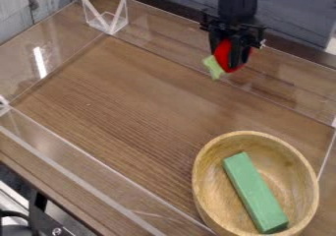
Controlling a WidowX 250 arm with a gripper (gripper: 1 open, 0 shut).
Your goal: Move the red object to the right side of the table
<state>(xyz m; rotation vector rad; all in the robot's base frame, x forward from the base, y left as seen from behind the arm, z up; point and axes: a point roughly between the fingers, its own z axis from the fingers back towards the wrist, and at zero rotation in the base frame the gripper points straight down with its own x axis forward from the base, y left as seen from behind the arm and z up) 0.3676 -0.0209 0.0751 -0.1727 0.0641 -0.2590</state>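
Note:
The red object (229,54) is a small glossy strawberry toy with a light green leafy end pointing down-left. My gripper (231,53) points down and is shut on it, the black fingers on either side of the red body. It hangs above the far part of the brown wood-grain table (132,92), a little right of the middle. The toy does not touch the tabletop.
A round wooden bowl (210,186) at the near right holds a green rectangular block (253,191). Low clear acrylic walls (79,171) edge the tabletop. A small clear stand (105,17) sits at the far left corner.

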